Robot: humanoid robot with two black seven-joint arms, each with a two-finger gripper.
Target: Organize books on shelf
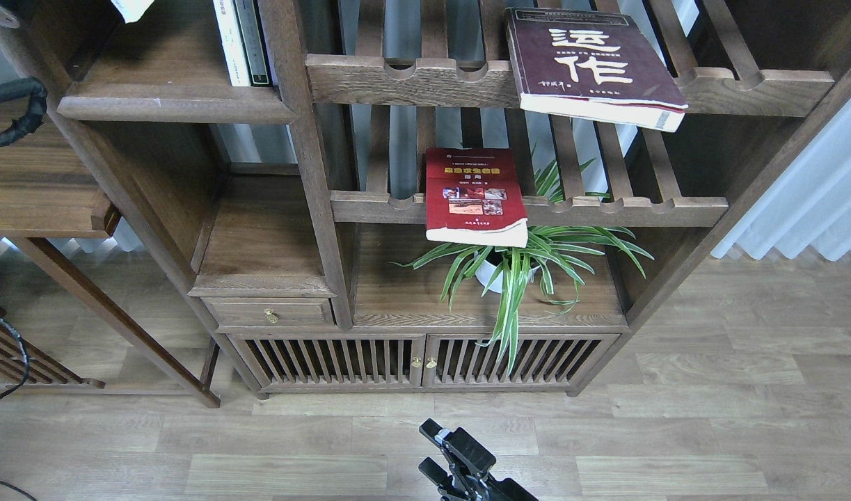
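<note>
Two books, maroon book (595,66) and red book (474,196), lie on slatted racks (627,209); right hand (435,452) open, empty.

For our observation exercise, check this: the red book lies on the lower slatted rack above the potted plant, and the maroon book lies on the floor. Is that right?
Not quite. The red book does lie on the lower slatted rack above the potted plant, but the maroon book lies on the upper slatted rack, not the floor. The head view shows this.
</note>
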